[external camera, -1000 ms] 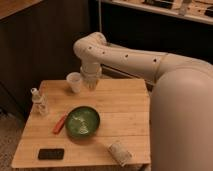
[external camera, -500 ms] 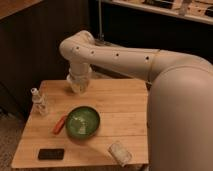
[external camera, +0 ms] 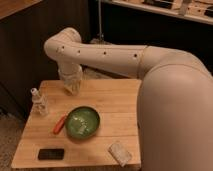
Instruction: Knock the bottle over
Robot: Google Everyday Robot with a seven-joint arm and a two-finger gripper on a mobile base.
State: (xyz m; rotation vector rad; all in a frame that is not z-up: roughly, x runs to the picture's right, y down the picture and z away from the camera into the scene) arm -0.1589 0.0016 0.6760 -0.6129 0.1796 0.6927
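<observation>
At the left edge of the worktop (external camera: 117, 97), as the camera view shows it, the bottle (external camera: 39, 102) stands upright: clear plastic, narrow neck, pale cap. It touches no other item. The gripper (external camera: 71, 86) hangs over the rear left part of the worktop, behind the bottle, near it but apart from it. Whether the gripper is wide or narrow cannot be told. The arm (external camera: 105, 56) reaches in from the robot body and bends downward above the rear edge. A green bowl (external camera: 82, 122) sits near the worktop centre. A red elongated object (external camera: 60, 124) lies just beside the bowl. A black flat device (external camera: 51, 154) lies front left. A pale rectangular item (external camera: 120, 152) lies front right.
</observation>
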